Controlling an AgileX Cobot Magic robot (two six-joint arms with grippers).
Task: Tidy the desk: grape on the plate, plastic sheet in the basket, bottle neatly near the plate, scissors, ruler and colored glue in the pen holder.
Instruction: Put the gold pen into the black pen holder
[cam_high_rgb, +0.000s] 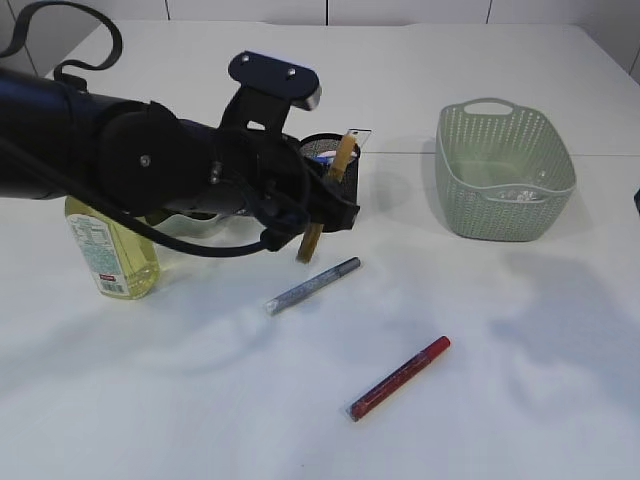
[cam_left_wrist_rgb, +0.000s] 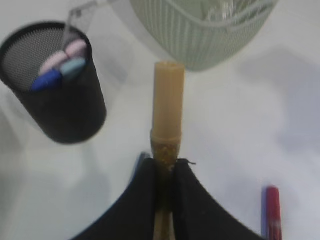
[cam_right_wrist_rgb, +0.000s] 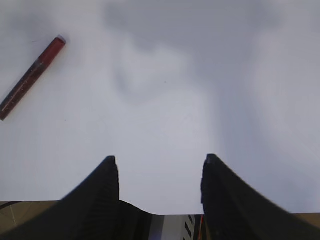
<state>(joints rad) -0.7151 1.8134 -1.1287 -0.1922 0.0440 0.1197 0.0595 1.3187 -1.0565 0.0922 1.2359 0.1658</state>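
Tilting gold glue stick (cam_high_rgb: 327, 195), cap-up

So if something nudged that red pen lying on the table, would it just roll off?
Probably it would roll a little: the red glue pen looks round and slim, lying flat on the smooth white table with nothing beside it. It seems stiff and light, so a sideways push should move it easily. Pushed along its length, it would more likely slide.

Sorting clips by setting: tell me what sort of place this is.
Probably a staged desk in a robot lab: a bare white table with a mesh pen holder, glue pens, and a green basket.
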